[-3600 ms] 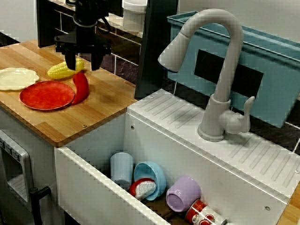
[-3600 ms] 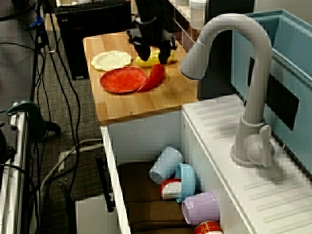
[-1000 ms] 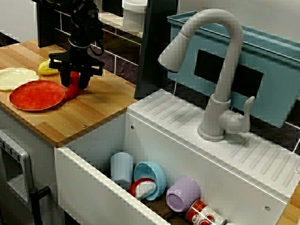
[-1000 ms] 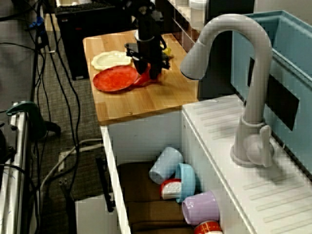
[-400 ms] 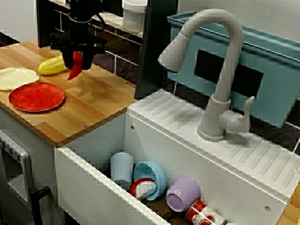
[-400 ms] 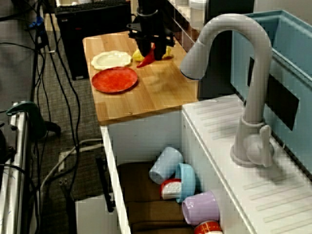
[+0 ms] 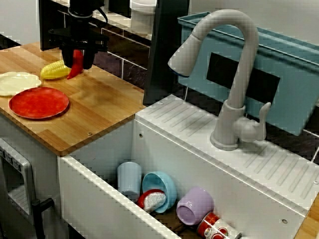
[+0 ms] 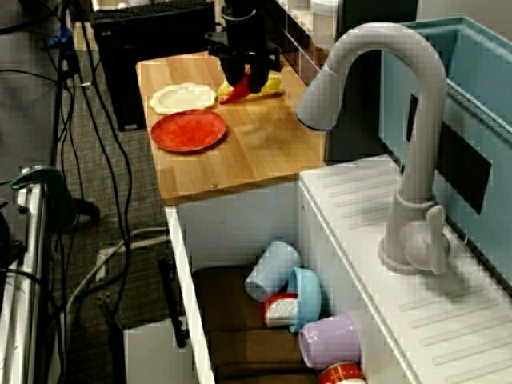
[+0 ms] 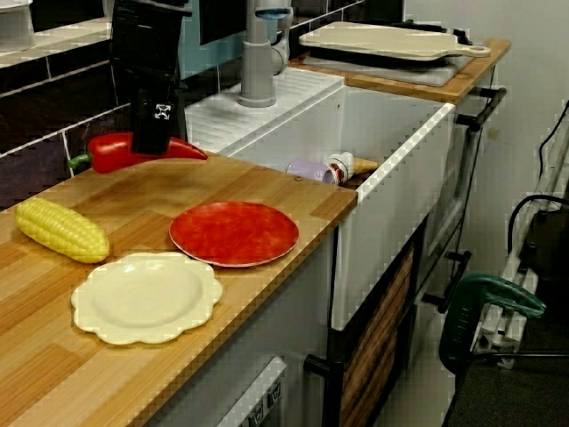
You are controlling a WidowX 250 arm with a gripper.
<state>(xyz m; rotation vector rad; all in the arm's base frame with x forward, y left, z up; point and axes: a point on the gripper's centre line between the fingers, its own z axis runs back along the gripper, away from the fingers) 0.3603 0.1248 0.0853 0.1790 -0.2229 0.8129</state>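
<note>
Above the wooden surface (image 7: 107,107), a red pepper (image 7: 75,67) is held lifted by the claw (image 7: 77,59), which is closed around it, near the corn cob (image 7: 55,70) and the red plate (image 7: 38,102).

I see gripper (image 7: 77,57) clamped on red pepper (image 7: 75,66), pepper held roughly level behind red plate (image 7: 39,102). Corn cob (image 7: 54,70) also behind plate.

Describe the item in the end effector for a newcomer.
Over the wooden counter beside the white sink, the end effector hangs near the back wall. It grips a long red pepper next to yellow corn; the other red item there is a flat plate.
</note>
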